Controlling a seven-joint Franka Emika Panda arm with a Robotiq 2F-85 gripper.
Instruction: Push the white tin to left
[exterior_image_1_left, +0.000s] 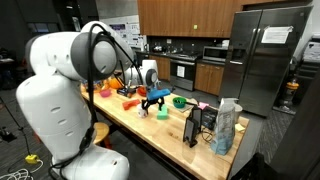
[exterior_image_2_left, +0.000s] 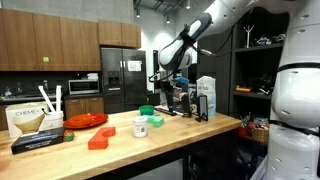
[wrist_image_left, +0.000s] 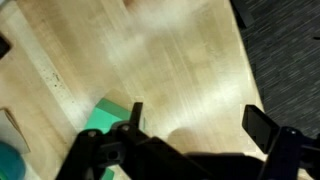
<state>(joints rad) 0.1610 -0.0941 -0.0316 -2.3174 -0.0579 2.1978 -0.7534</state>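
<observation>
The white tin (exterior_image_2_left: 140, 127) is a short white can standing on the wooden table (exterior_image_2_left: 200, 130), just in front of the green bowl (exterior_image_2_left: 147, 110). It also shows in an exterior view (exterior_image_1_left: 142, 113). My gripper (exterior_image_2_left: 160, 82) hangs above the table, behind and to the right of the tin, apart from it. In the wrist view the gripper (wrist_image_left: 198, 125) is open and empty over bare wood. The tin is out of the wrist view; only a green object (wrist_image_left: 105, 120) shows at the left finger.
A small green block (exterior_image_2_left: 156, 122) lies beside the tin. Red blocks (exterior_image_2_left: 101, 137), a red plate (exterior_image_2_left: 88, 120) and a box (exterior_image_2_left: 28, 120) sit further left. A black stand (exterior_image_2_left: 202, 104) and a bag (exterior_image_2_left: 207, 92) stand at the right end.
</observation>
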